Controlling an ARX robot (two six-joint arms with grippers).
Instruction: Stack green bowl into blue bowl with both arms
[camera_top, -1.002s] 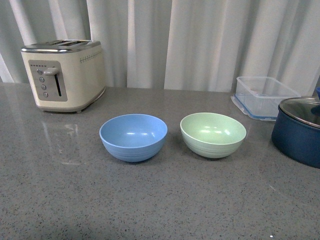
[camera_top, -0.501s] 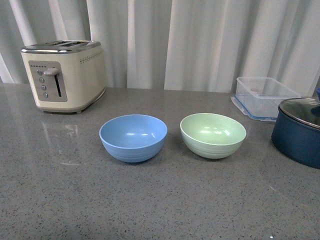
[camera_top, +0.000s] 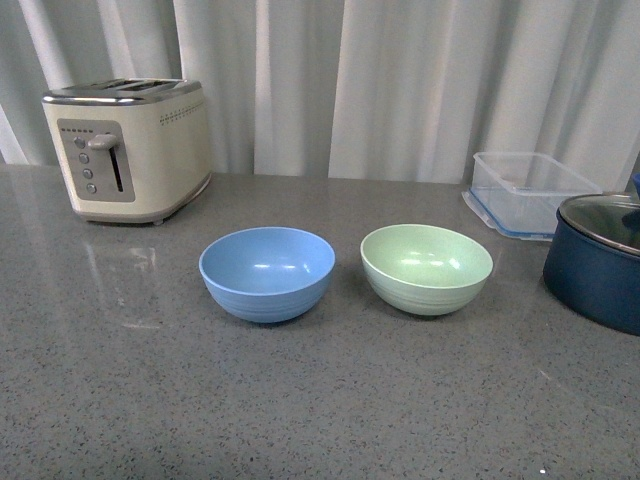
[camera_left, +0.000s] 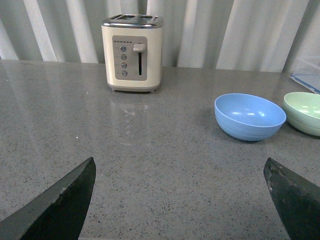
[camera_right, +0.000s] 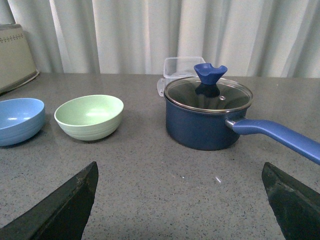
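The blue bowl (camera_top: 267, 272) and the green bowl (camera_top: 426, 268) stand upright side by side on the grey countertop, a small gap between them, blue on the left. Both are empty. Neither arm shows in the front view. In the left wrist view my left gripper (camera_left: 180, 172) is open and empty above bare counter, with the blue bowl (camera_left: 249, 116) and green bowl (camera_left: 305, 112) well ahead of it. In the right wrist view my right gripper (camera_right: 180, 175) is open and empty, with the green bowl (camera_right: 90, 116) and blue bowl (camera_right: 19, 120) ahead of it.
A cream toaster (camera_top: 126, 148) stands at the back left. A clear plastic container (camera_top: 530, 192) is at the back right. A dark navy pot with glass lid (camera_top: 600, 258) stands right of the green bowl, its long handle (camera_right: 280, 136) pointing toward the right gripper's side.
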